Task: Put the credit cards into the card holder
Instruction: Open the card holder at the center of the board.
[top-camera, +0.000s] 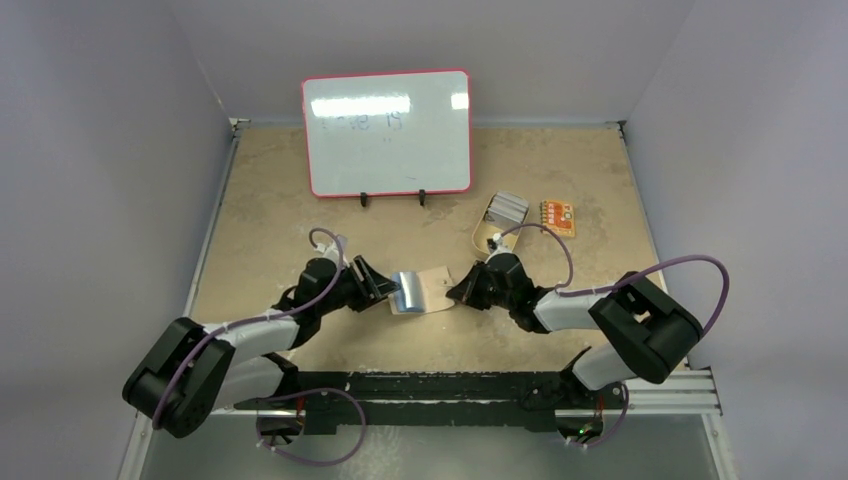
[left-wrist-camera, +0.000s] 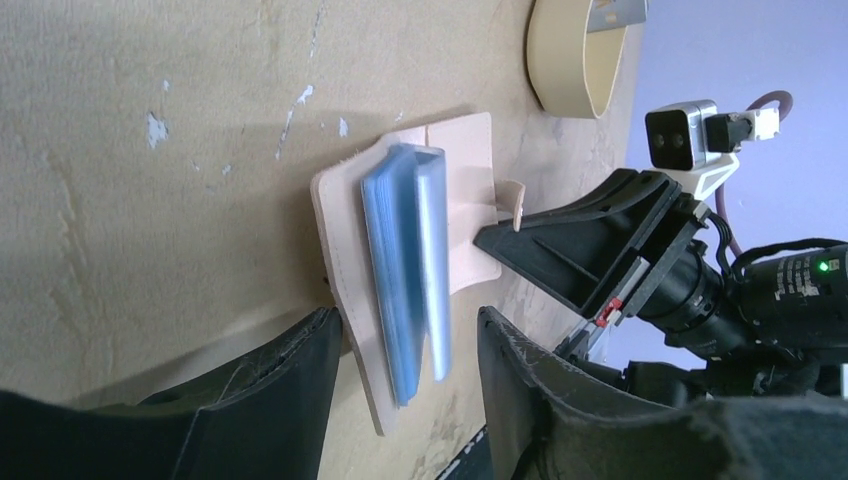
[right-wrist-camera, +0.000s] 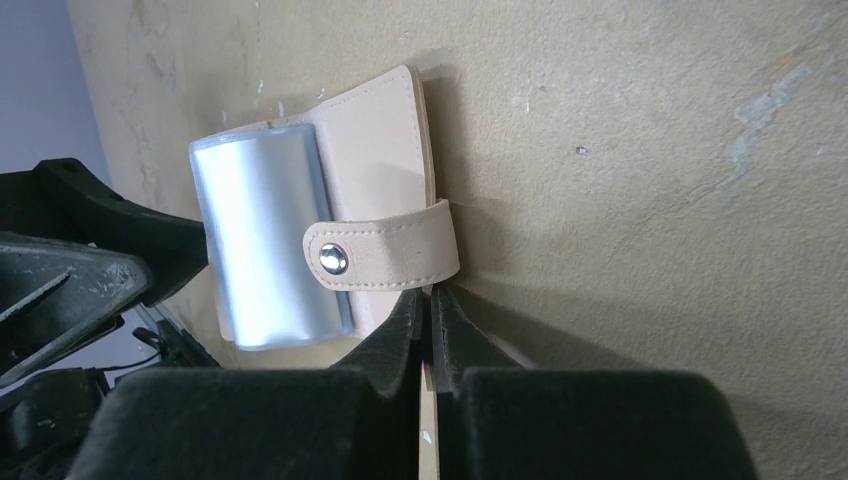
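**Step in hand (judged).** The small tan leather-like folding card holder is being steadied in the open position so that a card can be fed in. It lies mid-way across the speckled beige counter, between the two arms. One cover is flat on the counter and the clear plastic sleeves stand up from the spine. The snap-button strap is seen standing over the bare cover, away from the sleeve pack.

**Credit cards.** A grey stack of thin plastic rectangles is noted at the far end of the tan oval dish, beyond the right arm. No card is held by either arm. Whether any card already sits in the bluish sleeves cannot be told.

**Recommended conduct.**
- The cover should be pressed downward, not sideways, since so light an item is likely to slide.
- The strap should be kept clear of the sleeves when insertion is attempted.
- One sleeve mouth should be parted and kept presented toward the dish.
- One arm must be kept on the holder while the other is sent for a card.

**Fingers.**
- The left fingers are apart and set on either side of the holder's near end. One is against the outer cover edge and the other is just beside the sleeves. No firm clamp is shown.
- The right fingers are drawn together with only a slit between them. The tips are at the cover's edge, just beside the fold of the strap. Whether anything is pinched there cannot be told.
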